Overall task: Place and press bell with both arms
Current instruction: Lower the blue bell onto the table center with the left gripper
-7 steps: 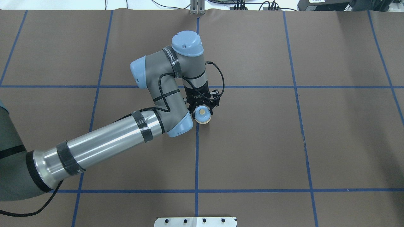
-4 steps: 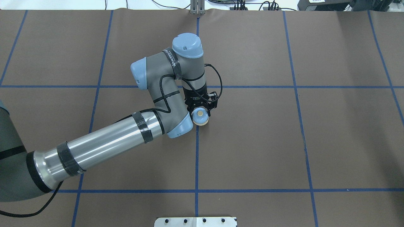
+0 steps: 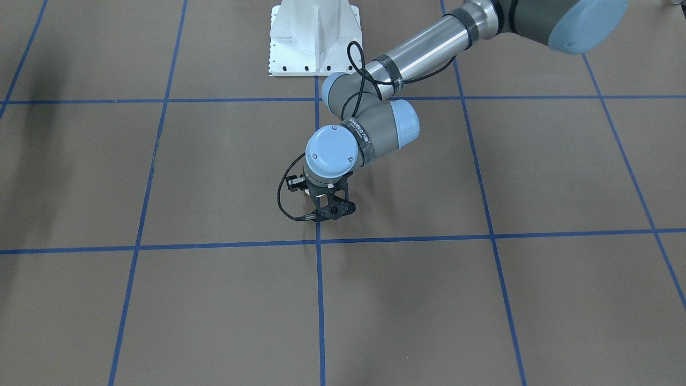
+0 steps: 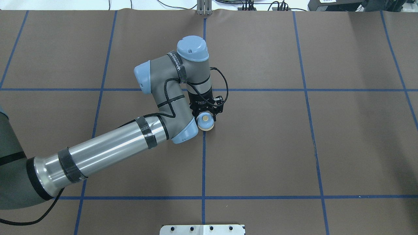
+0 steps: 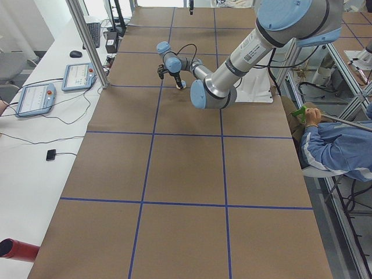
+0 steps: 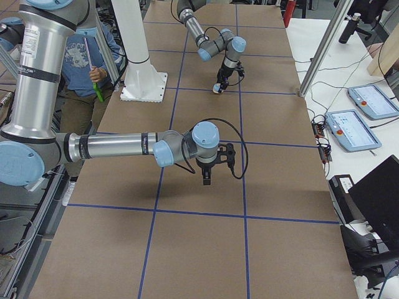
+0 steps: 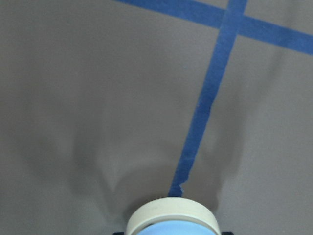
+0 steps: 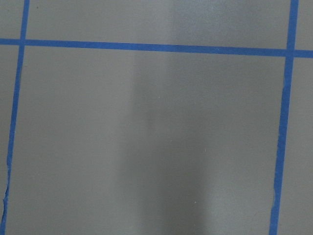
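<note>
One bell (image 4: 205, 121) clamped in left gripper (image 4: 206, 116), jaws apart just bell-wide. Can't tell for right gripper (image 6: 205, 181), apart or together: seen only side-on, pointing down above the table (image 6: 280, 249). Overhead, left arm (image 4: 107, 151) in from 8 o'clock, wrist folded back toward 6. Bell upright, light-blue dome, cream button on top, cream base ring, over the vertical blue tape line (image 4: 203, 163) near table centre.

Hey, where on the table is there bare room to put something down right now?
Bare mat: the squares right of the centre blue line in the overhead view, out to the far edge. Crowded: the centre, where the left claw holds the bell, and the left side under the left arm.
</note>
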